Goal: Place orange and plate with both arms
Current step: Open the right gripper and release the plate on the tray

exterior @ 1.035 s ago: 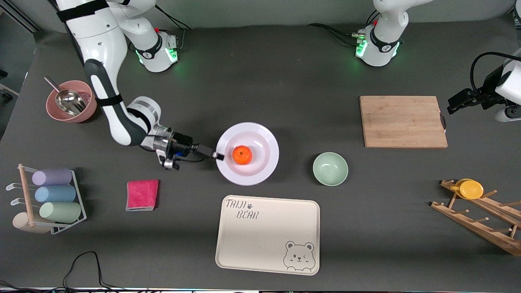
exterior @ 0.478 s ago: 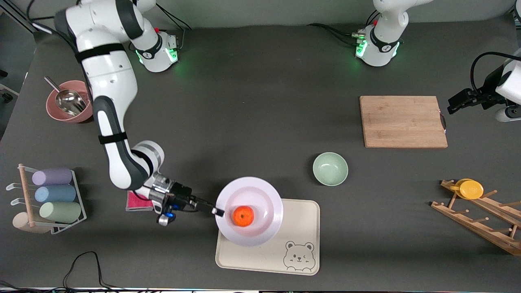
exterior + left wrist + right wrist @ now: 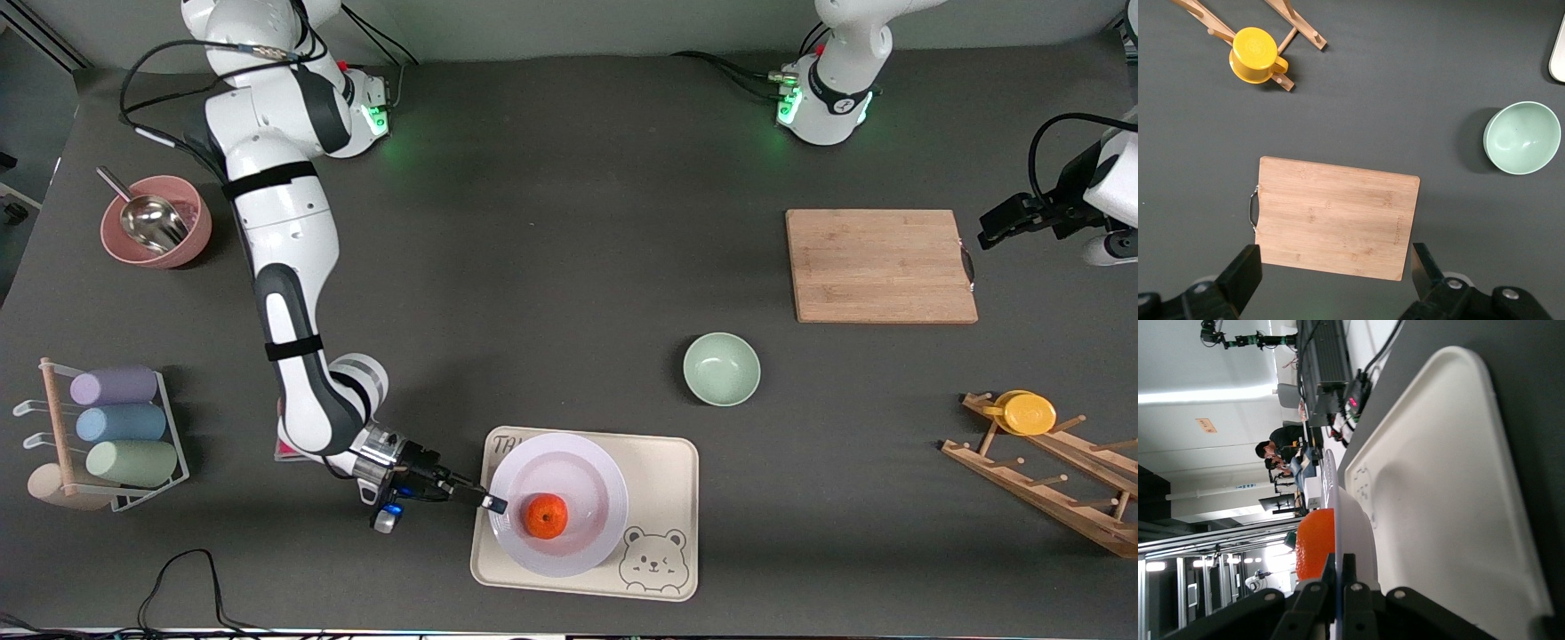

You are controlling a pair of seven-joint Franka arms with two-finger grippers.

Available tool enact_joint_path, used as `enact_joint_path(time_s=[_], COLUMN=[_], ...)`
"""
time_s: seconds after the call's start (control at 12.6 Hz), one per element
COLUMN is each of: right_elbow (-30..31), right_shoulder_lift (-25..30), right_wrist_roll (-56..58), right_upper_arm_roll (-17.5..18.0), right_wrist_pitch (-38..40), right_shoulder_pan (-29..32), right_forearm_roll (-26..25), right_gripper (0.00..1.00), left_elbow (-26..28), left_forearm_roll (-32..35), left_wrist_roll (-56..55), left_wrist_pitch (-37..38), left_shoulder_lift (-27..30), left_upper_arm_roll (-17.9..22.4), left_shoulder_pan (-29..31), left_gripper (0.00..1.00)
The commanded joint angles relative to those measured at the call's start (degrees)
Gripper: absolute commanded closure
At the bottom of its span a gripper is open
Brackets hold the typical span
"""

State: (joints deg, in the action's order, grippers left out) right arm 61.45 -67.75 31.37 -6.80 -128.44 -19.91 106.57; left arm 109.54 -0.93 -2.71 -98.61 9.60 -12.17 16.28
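Now the right gripper (image 3: pixel 494 503) has its jaws clenched on the rim of the plate (image 3: pixel 587 471), at the edge toward the right arm's end of the worktop. That plate is over the bear tray (image 3: pixel 662 462), covering most of the tray's printed lettering; the right wrist view shows the plate (image 3: pixel 1353 520) raised clear of the tray (image 3: pixel 1445 487) rather than resting on it. The orange (image 3: pixel 545 516) sits in the plate's well — near the gripped edge, just beside the jaws. In the right wrist view the orange (image 3: pixel 1315 543) shows above the rim.

The left gripper (image 3: pixel 1331 280) waits with its jaws released, spread wide over the wooden cutting board (image 3: pixel 880 265) at the left arm's end of the worktop. A mint-green bowl (image 3: pixel 721 368) stands on the worktop between board and tray — apart from both.
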Motion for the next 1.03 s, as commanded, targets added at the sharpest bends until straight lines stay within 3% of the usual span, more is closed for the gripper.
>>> enact_joint_path(time_s=[0.0,0.4,0.48,0.56,0.88,0.96], right_elbow=[-6.4,-6.5,-6.5,-6.4,-5.9,-5.9], right_shoulder_lift=[-4.2,-4.9,-4.9,-4.9,-2.6,-1.7], right_wrist_roll=[-0.4,2.9,2.7,2.9,0.6,-1.6], right_upper_arm_roll=[0.7,2.6,2.6,2.6,1.7,1.1], right_wrist_pitch=[-3.6,-5.6,-5.5,-5.5,-5.4,-5.5], right_shoulder_pan=[-1.3,-1.3,-1.3,-1.2,-0.7,-0.7], right_forearm_roll=[-0.7,-0.6,-0.6,-0.6,-2.1,-6.5], right_gripper=[1.0,1.0,0.62,0.01,0.0,0.0], left_elbow=[0.4,0.3,0.3,0.3,0.3,0.3], left_forearm_roll=[-0.6,-0.6,-0.6,-0.6,-0.6,-0.6], left_wrist_roll=[0.3,0.2,0.3,0.3,0.2,0.2], left_wrist_pitch=[0.1,0.3,0.3,0.3,0.3,0.3], left_shoulder_lift=[1.2,1.2,1.2,1.2,1.2,1.2], left_upper_arm_roll=[0.3,0.3,0.3,0.3,0.3,0.3], left_shoulder_pan=[-0.2,-0.2,-0.2,-0.1,-0.2,-0.2], left_gripper=[0.0,0.0,0.0,0.0,0.0,0.0])
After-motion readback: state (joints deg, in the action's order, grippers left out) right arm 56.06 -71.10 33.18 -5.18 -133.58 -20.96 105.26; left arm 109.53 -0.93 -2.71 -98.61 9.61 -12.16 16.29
